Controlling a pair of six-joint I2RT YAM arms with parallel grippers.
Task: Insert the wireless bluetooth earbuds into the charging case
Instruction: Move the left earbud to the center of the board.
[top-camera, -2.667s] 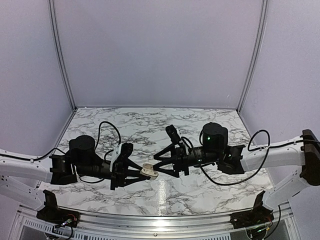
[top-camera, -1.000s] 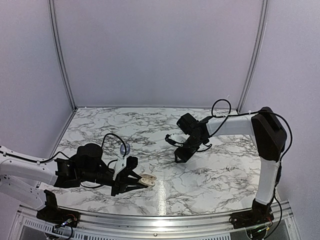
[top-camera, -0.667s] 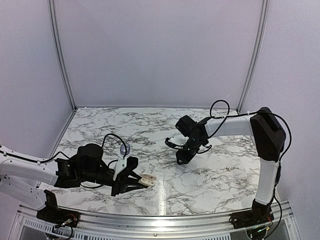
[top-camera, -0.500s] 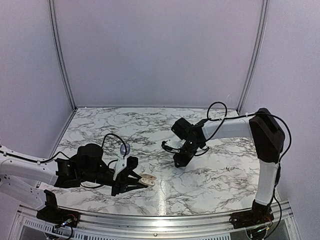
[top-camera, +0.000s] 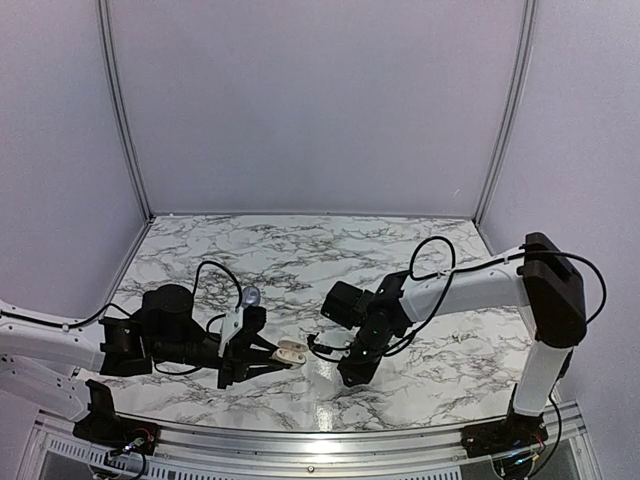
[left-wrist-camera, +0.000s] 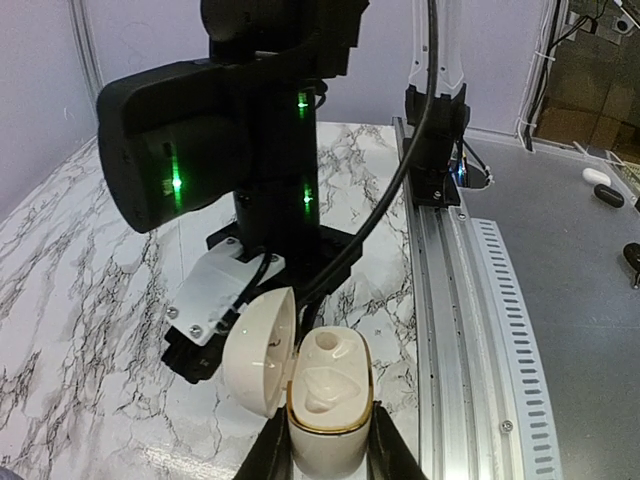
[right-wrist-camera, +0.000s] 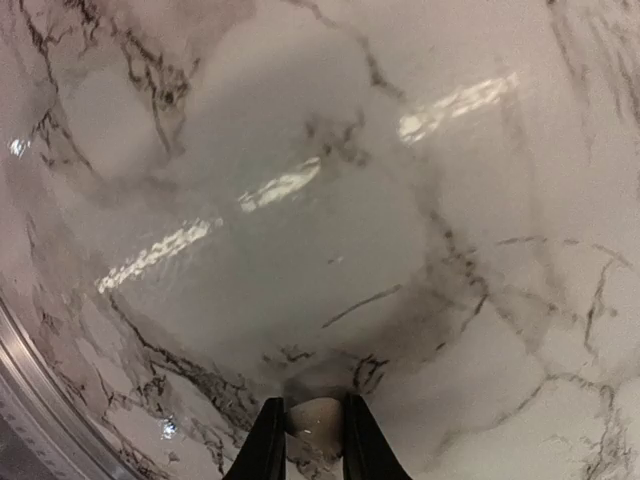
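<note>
While the left gripper (left-wrist-camera: 330, 450) hangs well above the marble table (top-camera: 420, 370) toward its front edge, its jaws are drawn in tight against the two sides of the cream-white charging case (left-wrist-camera: 328, 405). They grip it upright, with the lid (left-wrist-camera: 258, 350) swung open to the back on its hinge. Just beside the case, toward the table's middle, the right gripper (right-wrist-camera: 312, 445) points steeply down at the marble. Its fingers are nearly closed and pinch one small greyish, rounded earbud (right-wrist-camera: 312, 414) between the tips, either just above the surface or touching it; I cannot tell which. Whether the case's moulded sockets contain the other earbud is unclear.
</note>
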